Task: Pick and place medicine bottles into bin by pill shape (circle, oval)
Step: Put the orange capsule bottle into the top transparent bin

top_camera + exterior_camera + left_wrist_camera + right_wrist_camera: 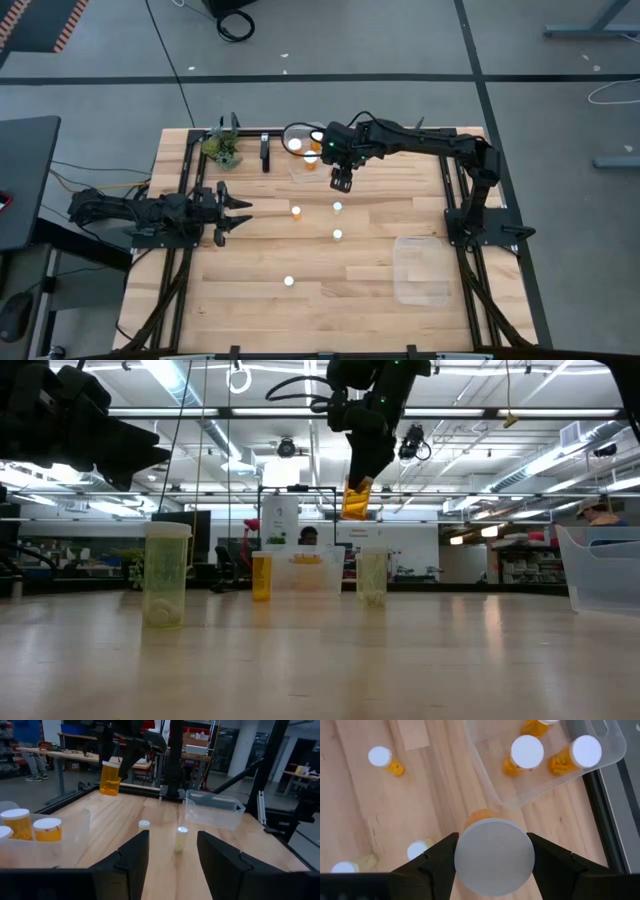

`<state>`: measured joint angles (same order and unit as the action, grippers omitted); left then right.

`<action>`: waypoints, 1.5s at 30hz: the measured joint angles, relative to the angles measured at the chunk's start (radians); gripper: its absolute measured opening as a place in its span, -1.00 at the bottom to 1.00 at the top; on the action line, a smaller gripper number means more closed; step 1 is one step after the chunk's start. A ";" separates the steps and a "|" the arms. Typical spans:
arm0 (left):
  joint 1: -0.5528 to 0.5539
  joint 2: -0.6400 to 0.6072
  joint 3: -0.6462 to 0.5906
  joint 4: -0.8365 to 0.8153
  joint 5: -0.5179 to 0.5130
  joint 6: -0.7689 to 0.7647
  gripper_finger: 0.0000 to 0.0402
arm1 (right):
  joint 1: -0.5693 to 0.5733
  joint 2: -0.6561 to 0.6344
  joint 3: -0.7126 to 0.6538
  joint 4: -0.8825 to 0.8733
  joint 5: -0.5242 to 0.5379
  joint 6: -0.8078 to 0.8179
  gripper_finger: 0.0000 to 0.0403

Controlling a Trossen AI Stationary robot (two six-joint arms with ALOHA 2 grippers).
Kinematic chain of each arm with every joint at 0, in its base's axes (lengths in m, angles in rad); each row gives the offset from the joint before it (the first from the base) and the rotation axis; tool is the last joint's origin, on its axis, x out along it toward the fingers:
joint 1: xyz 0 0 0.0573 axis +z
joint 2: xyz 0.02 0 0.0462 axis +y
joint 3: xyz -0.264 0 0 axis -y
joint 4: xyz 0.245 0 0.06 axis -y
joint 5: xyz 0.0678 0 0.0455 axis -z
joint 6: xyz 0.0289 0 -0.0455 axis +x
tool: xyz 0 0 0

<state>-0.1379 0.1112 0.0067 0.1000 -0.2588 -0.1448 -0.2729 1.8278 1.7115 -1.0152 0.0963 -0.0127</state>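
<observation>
Wood table (380, 290); right gripper (341, 183) grasps medicine bottle (356, 500) aloft beside bin (600, 762); left gripper (236, 216) partly open, empty.

Four medicine bottles standing loose on the counter (260, 310), three more inside the clear bin (600, 767) at the far edge, one bottle (356, 500) lifted beside that bin, a second clear bin (421, 268), one small green plant (222, 149)

Four white-capped medicine bottles (296, 211) stand upright mid-frame; one bottle (356, 499) hangs raised; others occupy the upper-centre bin (303, 166).
</observation>
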 joint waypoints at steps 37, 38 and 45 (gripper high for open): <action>0.000 0.000 0.001 0.015 0.001 0.314 -0.13 | -0.111 -0.001 0.000 0.076 -0.008 -0.175 0.15; 0.000 0.000 0.001 0.015 0.001 0.314 -0.13 | -0.111 -0.001 0.000 0.076 -0.008 -0.178 0.15; 0.000 0.000 0.001 0.015 0.001 0.314 -0.10 | -0.111 -0.001 0.000 0.076 -0.008 -0.183 0.15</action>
<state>-0.1379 0.1112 0.0074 0.1154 -0.2577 0.1688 -0.3840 1.8271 1.7111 -0.9394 0.0887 -0.1955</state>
